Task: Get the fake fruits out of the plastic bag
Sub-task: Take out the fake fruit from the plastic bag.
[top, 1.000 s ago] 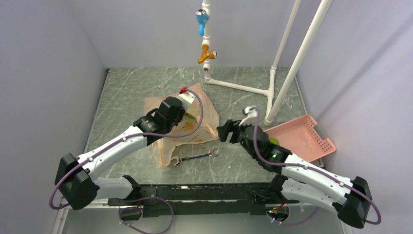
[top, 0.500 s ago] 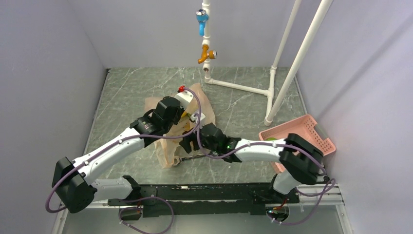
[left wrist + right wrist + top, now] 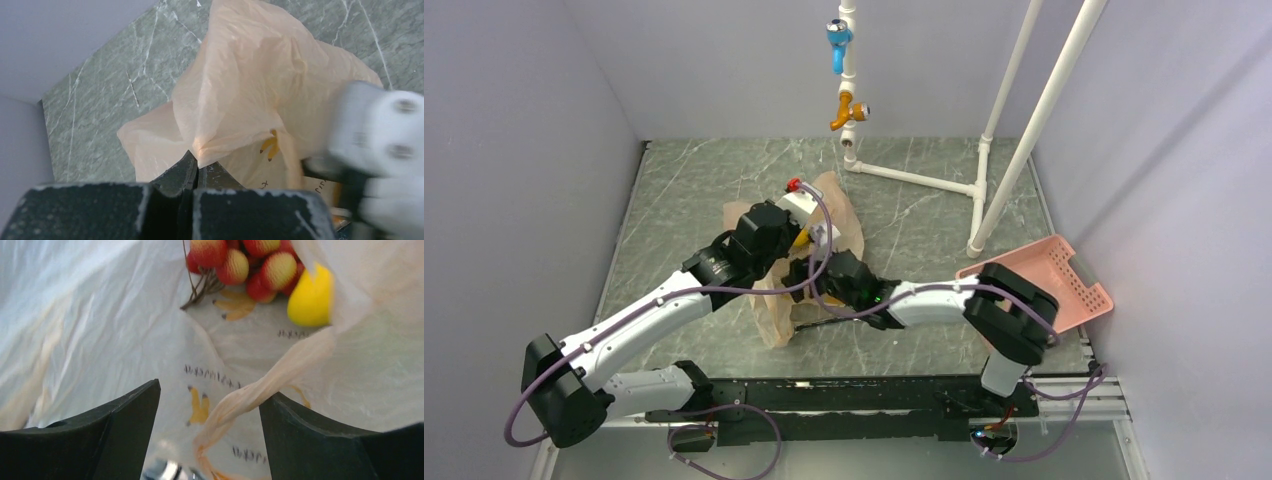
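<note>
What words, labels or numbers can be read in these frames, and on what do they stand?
Bag, right wrist view: short dark printed words in three spots beside the banana drawings; too blurred to read, and apparently seen in reverse through the film.
Bag, left wrist view: faint print, unreadable.
Elsewhere: none.

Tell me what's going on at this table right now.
Two robot arms are working on a peach plastic bag. The left gripper is shut on a fold of it, holding it up. The right gripper, jaws open, is inside the bag's mouth, facing a red-and-yellow berry bunch and a yellow fruit; it grips neither yet. A pink basket sits to the right.
</note>
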`<control>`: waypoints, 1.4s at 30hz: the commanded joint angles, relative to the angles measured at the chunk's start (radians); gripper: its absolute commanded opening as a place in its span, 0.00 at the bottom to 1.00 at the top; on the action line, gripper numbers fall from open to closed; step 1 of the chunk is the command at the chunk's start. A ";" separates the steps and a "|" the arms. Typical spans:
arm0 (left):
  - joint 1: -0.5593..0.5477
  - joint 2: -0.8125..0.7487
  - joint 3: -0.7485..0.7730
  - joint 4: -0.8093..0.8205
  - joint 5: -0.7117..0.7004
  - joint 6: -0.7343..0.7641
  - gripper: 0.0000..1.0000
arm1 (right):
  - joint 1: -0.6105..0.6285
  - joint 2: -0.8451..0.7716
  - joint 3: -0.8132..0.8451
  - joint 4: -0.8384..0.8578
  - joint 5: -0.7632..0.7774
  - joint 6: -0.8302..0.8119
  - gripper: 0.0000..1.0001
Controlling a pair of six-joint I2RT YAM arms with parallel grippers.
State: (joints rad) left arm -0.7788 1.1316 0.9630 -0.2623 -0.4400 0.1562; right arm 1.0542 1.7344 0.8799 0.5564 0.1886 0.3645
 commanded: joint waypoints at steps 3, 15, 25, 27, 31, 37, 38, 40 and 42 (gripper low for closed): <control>-0.008 0.001 0.019 0.027 -0.023 0.004 0.00 | 0.003 -0.308 -0.239 0.021 0.079 0.042 0.77; -0.008 0.033 0.037 0.014 -0.009 0.006 0.00 | -0.012 -0.917 -0.390 -0.443 0.088 -0.020 0.84; -0.008 -0.004 0.015 0.036 -0.016 0.011 0.00 | 0.060 -0.689 -0.354 -0.059 -0.327 -0.031 0.65; -0.009 -0.014 0.006 0.043 -0.013 0.010 0.00 | 0.079 -0.543 -0.308 0.036 -0.327 -0.028 0.60; -0.009 -0.029 -0.003 0.050 -0.016 0.008 0.00 | 0.111 -0.269 -0.176 0.129 -0.212 -0.056 0.54; -0.012 -0.028 -0.008 0.049 -0.019 0.004 0.00 | -0.022 -0.025 -0.129 0.280 0.022 0.019 0.57; -0.012 -0.026 -0.007 0.049 -0.020 0.004 0.00 | -0.051 0.002 -0.104 0.265 0.025 0.039 0.58; -0.013 -0.023 -0.006 0.051 -0.013 0.002 0.00 | -0.080 0.044 -0.052 0.204 0.106 0.029 0.59; -0.014 -0.019 -0.003 0.049 -0.005 -0.003 0.00 | -0.083 0.069 -0.030 0.186 0.201 -0.013 0.63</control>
State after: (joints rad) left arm -0.7845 1.1255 0.9520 -0.2520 -0.4465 0.1631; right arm 0.9962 1.7748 0.7666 0.6941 0.1909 0.3664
